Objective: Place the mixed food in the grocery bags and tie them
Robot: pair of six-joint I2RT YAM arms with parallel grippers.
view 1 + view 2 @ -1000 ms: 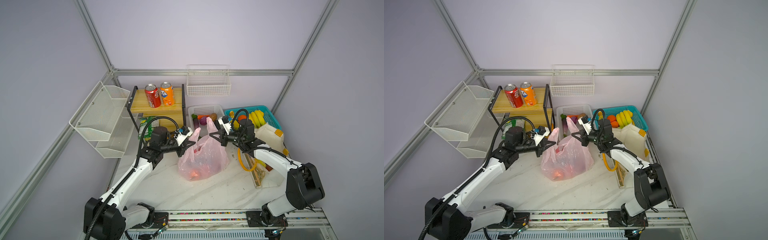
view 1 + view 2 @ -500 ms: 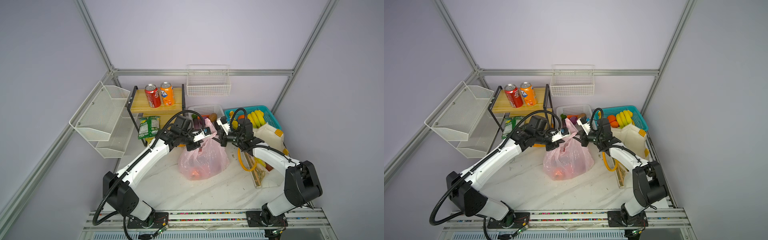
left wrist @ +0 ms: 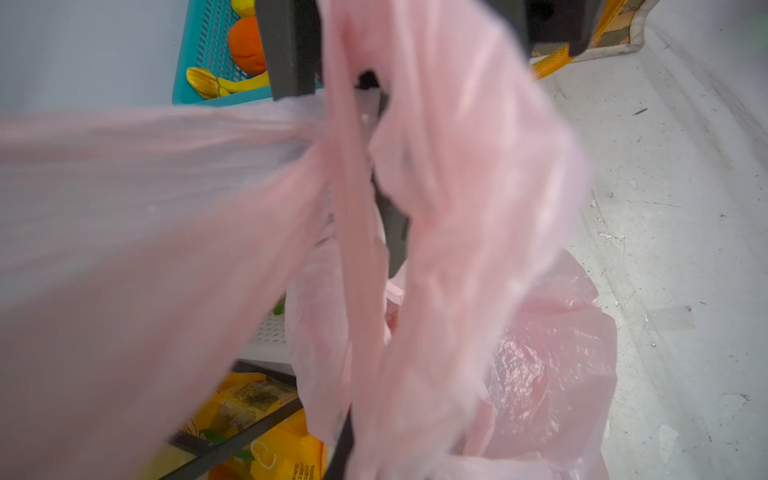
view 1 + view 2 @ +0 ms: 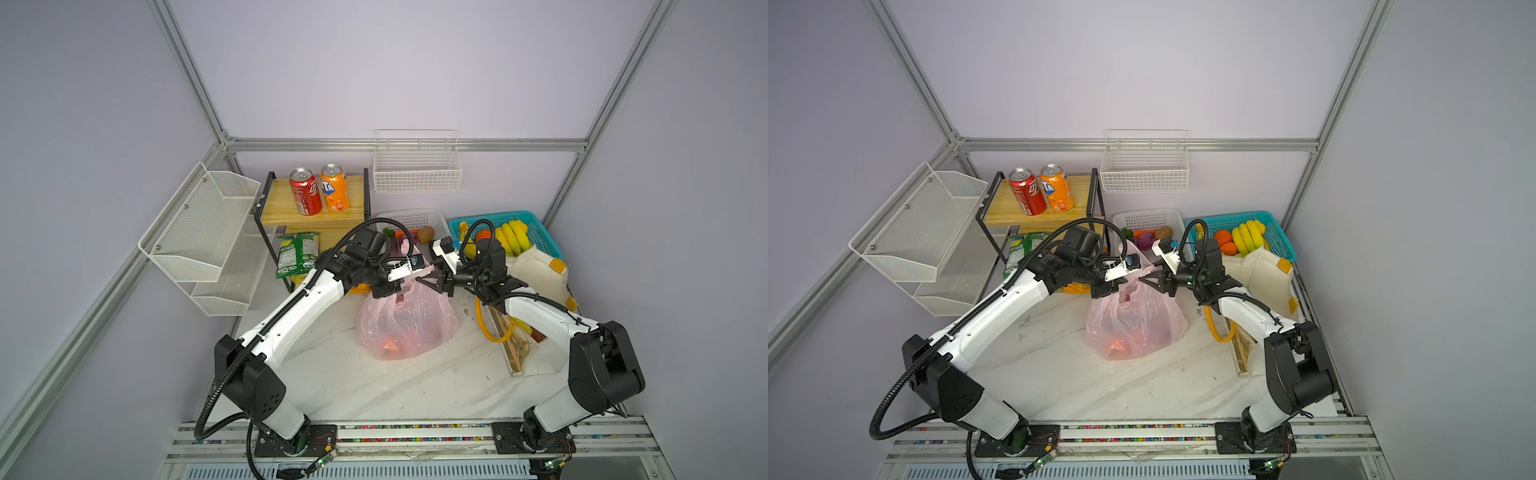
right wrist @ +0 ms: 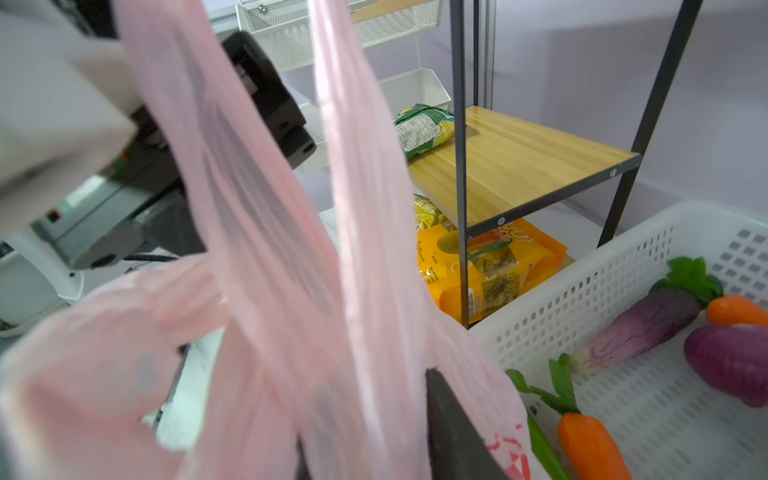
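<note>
I am finding the pink plastic bag (image 4: 409, 328) sitting mid-surface (image 4: 353, 386) between the two arms. Something orange-red is lying at its bottom, and the film is blurring the rest.

Pincers:
- The left pincer (image 4: 392, 289) is clamping fully shut, apparently on one of the bag's loop handles (image 5: 357, 187), and drawing it taut.
- The right pincer (image 4: 434, 282) is standing partly open just beside it. Pink film is running between its parted jaws, but nothing is gripped.

Handling: I am judging the bag to be thin, soft, slippery film, light in itself and weighted only at the bottom. The handles, bunched and taken near their tops, are offering the only sound hold. Gripping the body is risking a tear or a slip.

Count:
- Two grocery bags: the pink one and a cream tote (image 4: 536, 270) slumping at the right.
- Two loop handles on the pink bag.
- Two cans standing on the wooden rack (image 4: 282, 208): a red soda can (image 4: 305, 197) and an orange soda can (image 4: 334, 194).
- Three packets: a green chip packet (image 4: 297, 253) on the lower shelf, and a yellow packet and an orange packet lying beneath it.
- One eggplant (image 5: 642, 324) and one purple onion (image 5: 731, 361) waiting in the white basket (image 5: 582, 299).
</note>
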